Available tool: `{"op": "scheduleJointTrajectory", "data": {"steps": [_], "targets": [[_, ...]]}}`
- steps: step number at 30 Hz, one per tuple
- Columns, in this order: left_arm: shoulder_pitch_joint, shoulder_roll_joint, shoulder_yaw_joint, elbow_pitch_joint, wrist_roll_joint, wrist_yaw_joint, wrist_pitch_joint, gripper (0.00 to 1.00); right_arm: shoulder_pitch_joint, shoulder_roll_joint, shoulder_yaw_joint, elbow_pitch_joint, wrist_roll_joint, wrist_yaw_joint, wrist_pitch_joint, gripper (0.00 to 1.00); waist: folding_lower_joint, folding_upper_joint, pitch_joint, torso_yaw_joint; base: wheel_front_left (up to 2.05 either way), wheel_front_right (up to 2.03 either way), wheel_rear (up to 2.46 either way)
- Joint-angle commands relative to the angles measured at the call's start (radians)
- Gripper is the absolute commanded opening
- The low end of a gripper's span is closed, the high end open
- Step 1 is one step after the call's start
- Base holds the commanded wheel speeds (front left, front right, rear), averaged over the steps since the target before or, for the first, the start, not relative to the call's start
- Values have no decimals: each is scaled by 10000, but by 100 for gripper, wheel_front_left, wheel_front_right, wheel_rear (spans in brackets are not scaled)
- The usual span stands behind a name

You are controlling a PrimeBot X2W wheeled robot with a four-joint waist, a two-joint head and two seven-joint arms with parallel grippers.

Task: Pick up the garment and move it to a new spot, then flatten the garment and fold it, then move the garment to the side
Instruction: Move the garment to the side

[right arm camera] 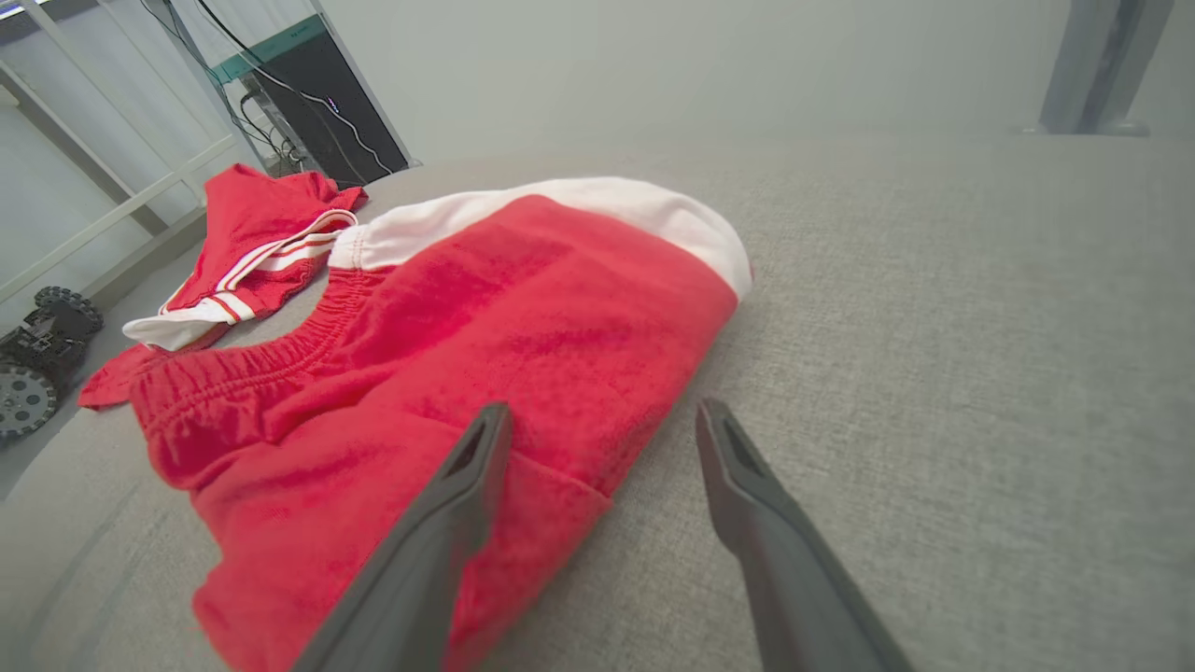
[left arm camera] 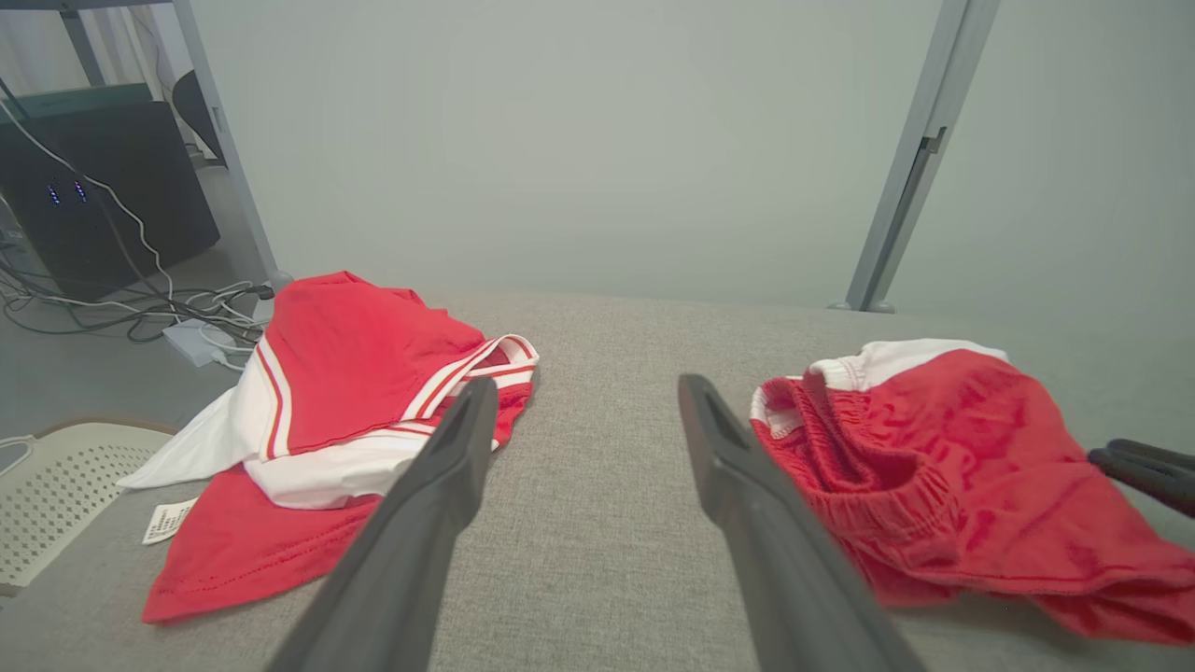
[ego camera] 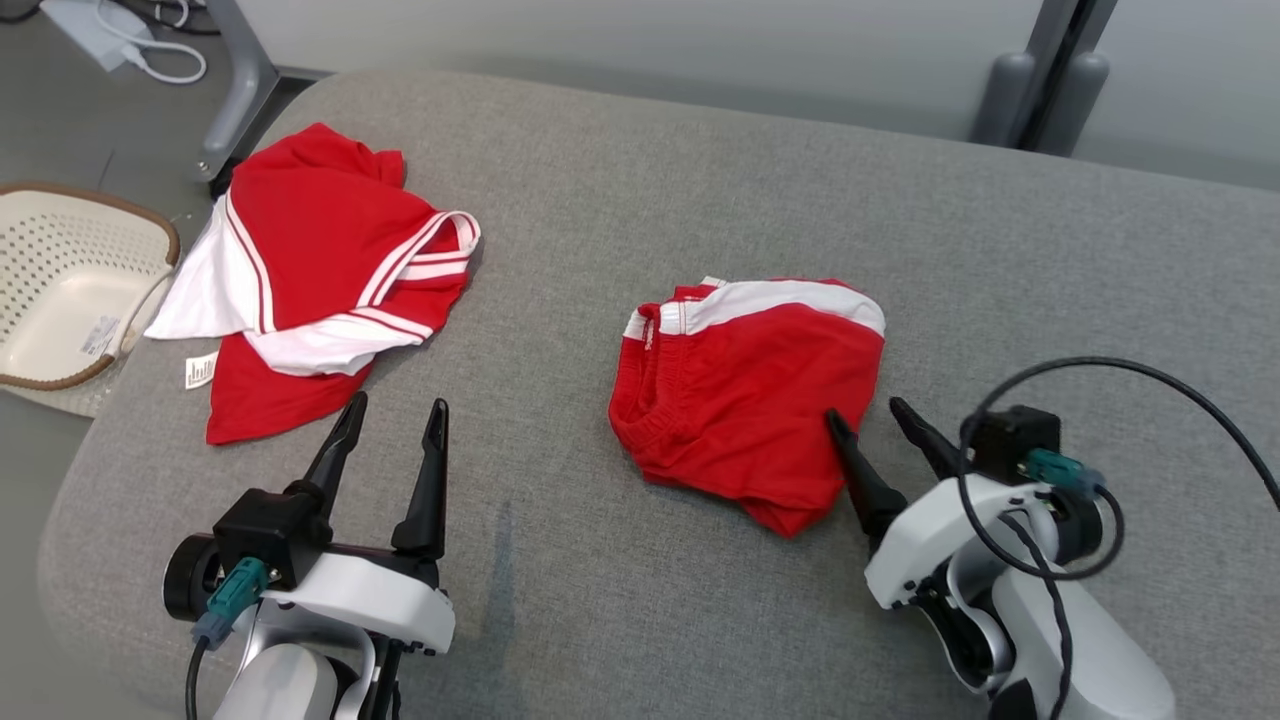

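Observation:
A folded red garment [ego camera: 750,400] [left arm camera: 934,467] [right arm camera: 485,327] with a white band and an elastic waist lies right of the middle of the grey cloth-covered table [ego camera: 700,180]. My right gripper [ego camera: 865,410] [right arm camera: 602,408] is open at its near right corner, with its left finger over the red cloth and its right finger over bare table. My left gripper [ego camera: 398,405] [left arm camera: 588,385] is open above bare table, between that garment and a second, rumpled red and white garment [ego camera: 320,270] [left arm camera: 355,364] [right arm camera: 252,224] at the far left. Neither gripper holds anything.
A cream perforated basket [ego camera: 150,215] [left arm camera: 56,476] stands off the table's left edge. Cables and a dark box [left arm camera: 103,187] lie on the floor beyond. Metal frame posts [ego camera: 1040,80] rise behind the table. A small wheeled device [right arm camera: 37,345] sits on the floor.

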Motion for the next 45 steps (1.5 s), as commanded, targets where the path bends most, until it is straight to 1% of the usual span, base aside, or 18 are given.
{"op": "scheduleJointTrajectory", "data": {"steps": [1, 6, 11, 12, 13, 14, 15, 16, 17, 25, 30, 35, 39, 45], "targets": [[-166, 26, 9, 53, -50, -57, -49, 100, -169, -26, 105, 142, 134, 20, -31, 100, 0, 0, 131, 81, 0, 0, 0], [-347, -119, -41, 309, -84, -116, -194, 100, -832, -2, 1033, 946, 798, 20, 162, 100, 0, 0, 282, 93, 0, 0, 0], [-518, -187, -68, 501, -65, -158, -300, 100, -1229, 5, 1852, 1361, 1654, 20, 673, 100, 0, 0, 362, 36, 0, 0, 0], [-538, -193, -76, 541, -61, -176, -301, 100, -1281, 3, 1980, 1446, 1832, 20, 843, 96, 0, 0, 365, 20, 0, 0, 0], [-574, -192, -78, 569, -61, -191, -324, 100, -1312, 14, 2131, 1503, 2021, 20, 1005, 74, 0, 0, 365, 2, 0, 0, 0], [-606, -193, -77, 591, -62, -197, -340, 100, -1357, 27, 2233, 1511, 2195, 22, 1071, 46, 0, 0, 364, -17, 0, 0, 0], [-631, -196, -76, 617, -64, -203, -348, 100, -1417, 7, 2322, 1556, 2336, 22, 1154, 30, 0, 0, 362, -34, 0, 0, 0], [-649, -202, -82, 644, -63, -210, -357, 100, -1488, -35, 2399, 1602, 2477, 20, 1209, 8, 0, 0, 356, -47, 0, 0, 0], [-659, -211, -92, 664, -61, -213, -374, 100, -1564, -79, 2441, 1636, 2583, 20, 1228, 0, 0, 0, 346, -58, 0, 0, 0], [-626, -192, -101, 719, -37, -159, -438, 100, -1882, -512, 3011, 1575, 3246, 20, 1270, 0, 0, 0, 286, -267, 0, 0, 0], [-544, -154, -51, 654, -29, -108, -463, 100, -1602, -1259, 3632, 1181, 3373, 11, 1224, 0, 0, 0, 262, -739, 0, 0, 0], [-452, -31, -29, 534, 20, -60, -463, 100, -1136, -2006, 4041, 679, 3607, 9, 1228, 0, 0, 0, 252, -1580, 0, 0, 0], [-515, 143, -15, 355, 54, -36, -392, 100, -794, -2509, 4335, 305, 3755, 0, 1272, 0, 0, 0, 292, -2445, 0, 0, 0], [-624, 398, -8, -79, 137, 7, -195, 100, -702, -2940, 4680, -341, 3827, -9, 1242, 0, 0, 0, 487, -3865, 0, 0, 0]]}}
